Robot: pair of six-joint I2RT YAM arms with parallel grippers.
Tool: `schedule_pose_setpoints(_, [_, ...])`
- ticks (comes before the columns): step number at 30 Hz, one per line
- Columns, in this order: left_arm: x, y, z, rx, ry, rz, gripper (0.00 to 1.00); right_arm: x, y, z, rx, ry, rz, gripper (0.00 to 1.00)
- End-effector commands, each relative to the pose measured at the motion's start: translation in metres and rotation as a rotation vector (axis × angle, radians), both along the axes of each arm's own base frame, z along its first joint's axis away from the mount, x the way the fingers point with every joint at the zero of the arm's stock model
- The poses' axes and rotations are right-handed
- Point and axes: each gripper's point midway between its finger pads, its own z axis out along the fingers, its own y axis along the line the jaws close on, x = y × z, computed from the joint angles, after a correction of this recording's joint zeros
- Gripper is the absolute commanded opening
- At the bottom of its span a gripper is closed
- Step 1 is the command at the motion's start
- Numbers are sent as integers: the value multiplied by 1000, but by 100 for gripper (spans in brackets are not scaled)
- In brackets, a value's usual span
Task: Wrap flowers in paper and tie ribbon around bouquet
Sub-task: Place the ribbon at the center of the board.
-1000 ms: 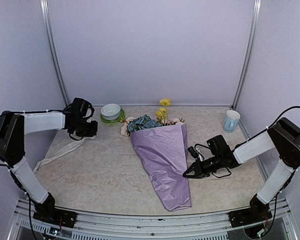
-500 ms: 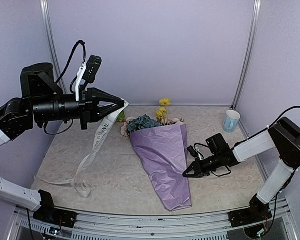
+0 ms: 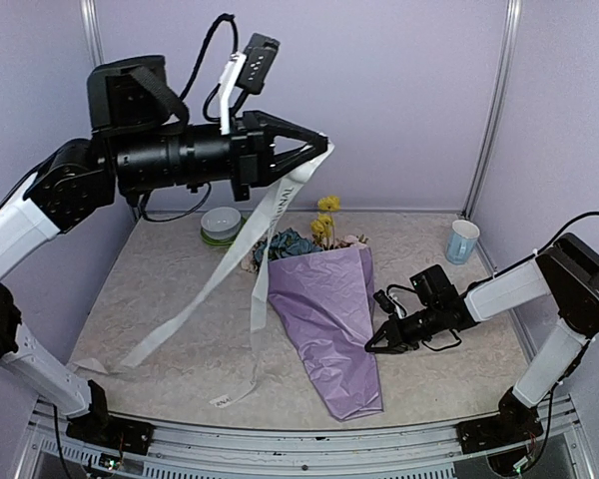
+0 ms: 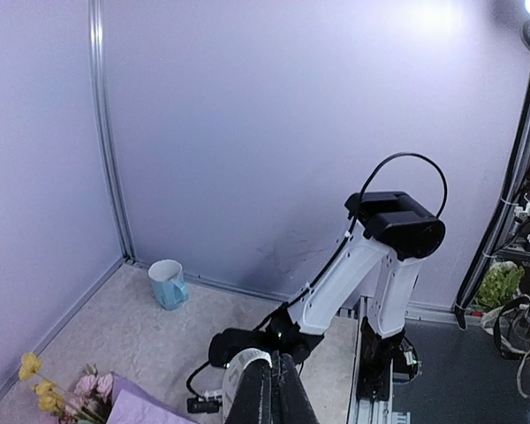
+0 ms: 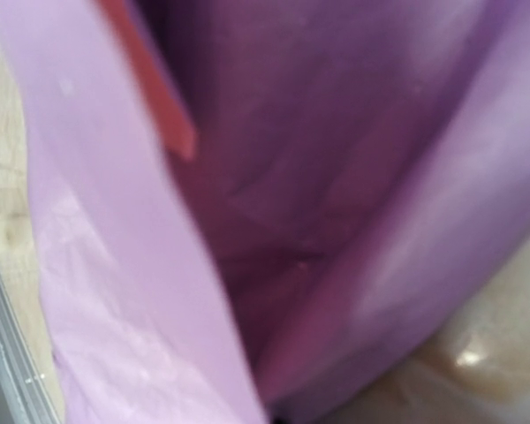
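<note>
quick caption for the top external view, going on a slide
Left gripper holds the ribbon aloft while the right gripper pinches the edge of the paper-wrapped bouquet.

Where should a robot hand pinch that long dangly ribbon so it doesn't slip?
Probably on the ribbon's strand hanging in the air left of the bouquet, below the left gripper. Come from the side and pinch its flat faces: there it's clear of the table, while its ends lie flat and are hard to get under.

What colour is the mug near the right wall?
Light blue; the mug shows best in the left wrist view.
</note>
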Motion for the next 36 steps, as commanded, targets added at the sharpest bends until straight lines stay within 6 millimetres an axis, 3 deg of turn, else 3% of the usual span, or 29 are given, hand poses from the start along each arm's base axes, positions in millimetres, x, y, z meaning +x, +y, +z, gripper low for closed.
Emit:
schedule_pose_setpoints(1, [0, -32, 42, -21, -102, 6, 0, 6, 3, 5, -10, -31, 5, 0])
schedule_pose_setpoints(8, [-8, -58, 37, -24, -106, -84, 0, 5, 3, 5, -4, -31, 2, 0])
schedule_pose_setpoints(11, [7, -46, 30, -2, -102, 10, 0, 5, 3, 6, -6, -33, 5, 0])
schedule_pose_setpoints(14, [33, -13, 18, -2, -44, 123, 0, 6, 3, 7, -8, -39, 4, 0])
schedule_pose_setpoints(18, [69, 54, -3, -12, 61, 324, 0, 8, 4, 8, -6, -41, 2, 0])
schedule_pose_setpoints(20, [86, 89, -23, 11, 112, 454, 0, 8, 4, 7, -7, -40, 2, 0])
schedule_pose_setpoints(23, [115, 156, -54, 5, 222, 690, 0, 8, 4, 8, -6, -40, 1, 0])
schedule_pose_setpoints(27, [150, 251, -127, 73, 381, 1019, 0, 9, 4, 8, -9, -42, 3, 0])
schedule_pose_setpoints(31, [170, 337, -202, 173, 531, 1317, 0, 10, 5, 9, -11, -47, 5, 0])
schedule_pose_setpoints(34, [176, 401, -236, 205, 593, 1519, 24, 10, 4, 10, -13, -50, 6, 0])
schedule_pose_setpoints(36, [177, 429, -244, 209, 584, 1622, 59, 9, 4, 10, -11, -50, 7, 0])
